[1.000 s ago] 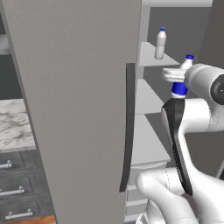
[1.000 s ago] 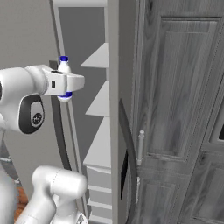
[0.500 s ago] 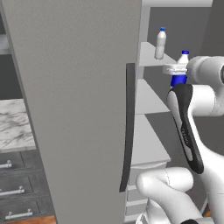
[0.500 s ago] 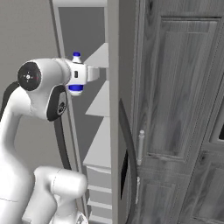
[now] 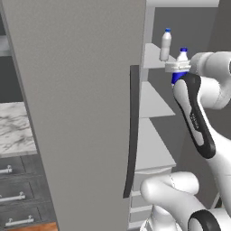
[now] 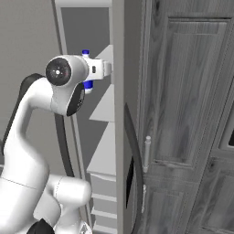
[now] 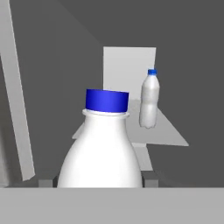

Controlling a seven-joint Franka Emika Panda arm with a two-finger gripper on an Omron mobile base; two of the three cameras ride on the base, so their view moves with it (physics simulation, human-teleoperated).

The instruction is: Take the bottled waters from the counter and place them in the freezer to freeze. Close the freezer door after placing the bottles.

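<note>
Swung further in toward the freezer (image 5: pixel 155 149) shelves since a second back, gripper (image 5: pixel 180 67) now close at 4 o'clock of the taller bottle (image 5: pixel 166 44) already standing on the upper shelf (image 5: pixel 151 56). Jaws clamped wide around the shorter bottle (image 7: pixel 101 148), carried upright, cap at 12 o'clock, likely to set down standing. Freezer door (image 5: pixel 81 113) wide open, giving room to reach in.

Tall plain bottle (image 5: pixel 166 44) upright on upper freezer shelf (image 5: pixel 153 56); blue-label bottle (image 5: pixel 181 65) upright just beside it, off shelf.
</note>
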